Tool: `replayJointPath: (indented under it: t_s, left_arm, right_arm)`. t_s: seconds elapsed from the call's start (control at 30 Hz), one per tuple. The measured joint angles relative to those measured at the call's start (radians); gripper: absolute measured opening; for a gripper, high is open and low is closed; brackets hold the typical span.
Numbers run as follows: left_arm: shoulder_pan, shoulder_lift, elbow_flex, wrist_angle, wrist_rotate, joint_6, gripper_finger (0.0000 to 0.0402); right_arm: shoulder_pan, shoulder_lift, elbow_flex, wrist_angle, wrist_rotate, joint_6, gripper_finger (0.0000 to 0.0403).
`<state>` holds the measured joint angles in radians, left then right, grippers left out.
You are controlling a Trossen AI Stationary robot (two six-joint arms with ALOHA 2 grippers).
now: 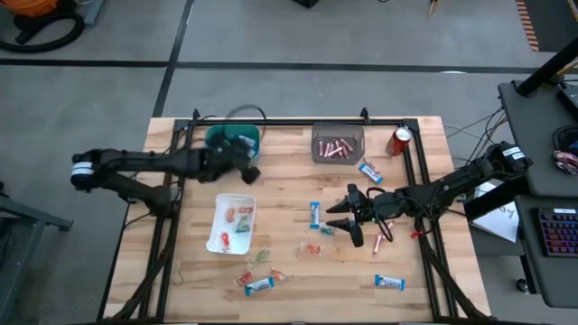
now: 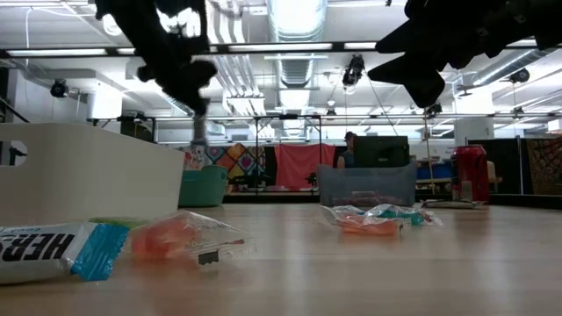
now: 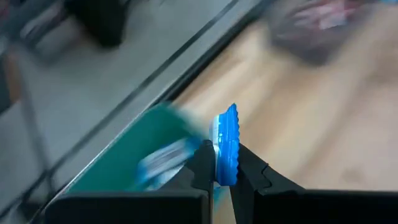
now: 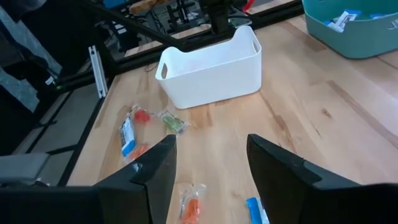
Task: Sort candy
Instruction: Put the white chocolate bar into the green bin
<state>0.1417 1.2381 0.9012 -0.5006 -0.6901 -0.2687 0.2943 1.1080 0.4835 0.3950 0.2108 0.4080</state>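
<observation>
1. Left wrist view: left hand (image 3: pixel 227 177) pinches a blue-and-white mini bar (image 3: pixel 226 144), long axis upright, just beside the teal bin (image 1: pixel 233 139).
2. Right hand (image 1: pixel 348 215), fingers spread, hovers over the bench (image 1: pixel 289 181) near loose candy (image 1: pixel 315 215).

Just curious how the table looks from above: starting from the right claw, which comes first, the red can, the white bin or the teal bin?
From the right claw, in the high view:
1. Red can, near the table's back right corner.
2. White bin, left of centre.
3. Teal bin, at the back left, by the left claw.
</observation>
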Motion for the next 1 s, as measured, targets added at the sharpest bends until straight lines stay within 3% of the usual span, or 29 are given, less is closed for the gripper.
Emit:
replayJointPath:
  t_s: [0.17, 0.4, 0.8, 1.0]
  left_arm:
    - [0.213, 0.004, -0.019, -0.052, 0.051, -0.027, 0.0005]
    - [0.427, 0.054, -0.089, 0.105, 0.311, 0.016, 0.0005]
    - [0.485, 0.083, -0.105, 0.121, 0.316, -0.003, 0.0032]
    - [0.482, 0.082, -0.105, 0.119, 0.316, -0.003, 0.0034]
  right_arm:
    - [0.000, 0.000, 0.000, 0.000, 0.000, 0.002, 0.0187]
    - [0.000, 0.000, 0.000, -0.001, 0.000, 0.004, 0.0187]
    - [0.002, 0.000, 0.000, -0.001, 0.000, 0.018, 0.0185]
    - [0.002, 0.001, 0.000, -0.002, 0.001, 0.153, 0.0184]
